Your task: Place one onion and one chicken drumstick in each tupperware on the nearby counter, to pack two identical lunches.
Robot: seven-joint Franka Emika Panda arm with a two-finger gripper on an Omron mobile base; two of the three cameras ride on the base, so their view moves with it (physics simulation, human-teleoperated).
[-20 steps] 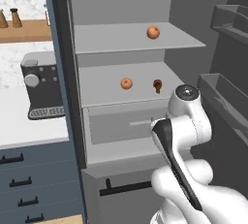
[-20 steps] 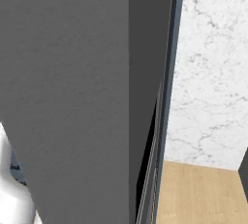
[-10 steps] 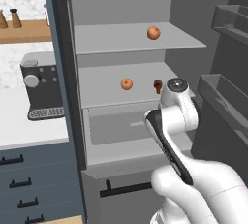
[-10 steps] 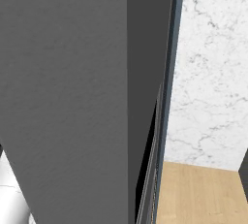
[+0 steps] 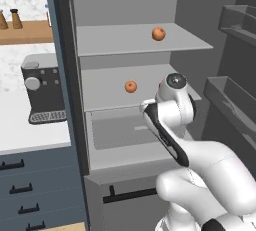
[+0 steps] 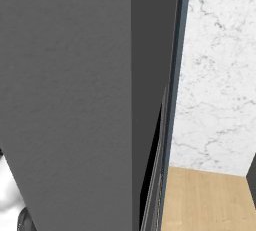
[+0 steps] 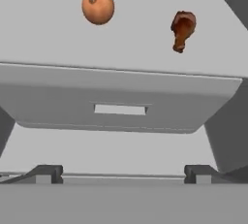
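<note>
Inside the open fridge [image 5: 70,75], the white arm [image 5: 172,125] is seen reaching toward the middle shelf [image 5: 110,92]. Compared with a second ago, the arm's wrist has been carried leftward and deeper into the fridge, so that the chicken drumstick [image 7: 182,30], plainly visible beside the arm earlier, is now almost wholly covered by the wrist in the left base view. The base has not been driven; the fridge and the coffee machine [image 5: 42,92] are framed as before.

In the hand view, the pincer [image 7: 123,173] is held spread wide with nothing between its fingertips [image 7: 46,172]. Ahead of it, an onion [image 7: 98,6] and the chicken drumstick are shown lying well apart on the middle shelf, above a closed grey drawer [image 7: 121,109]. A second onion [image 5: 158,33] is seen resting on the upper shelf [image 5: 125,40], unmoved since the earlier frames.

The white tabletop [image 5: 25,130] is seen left of the fridge, over blue-grey cabinets [image 5: 30,185]. The right base view is taken up with the dark fridge wall [image 6: 75,100], as it was earlier.
</note>
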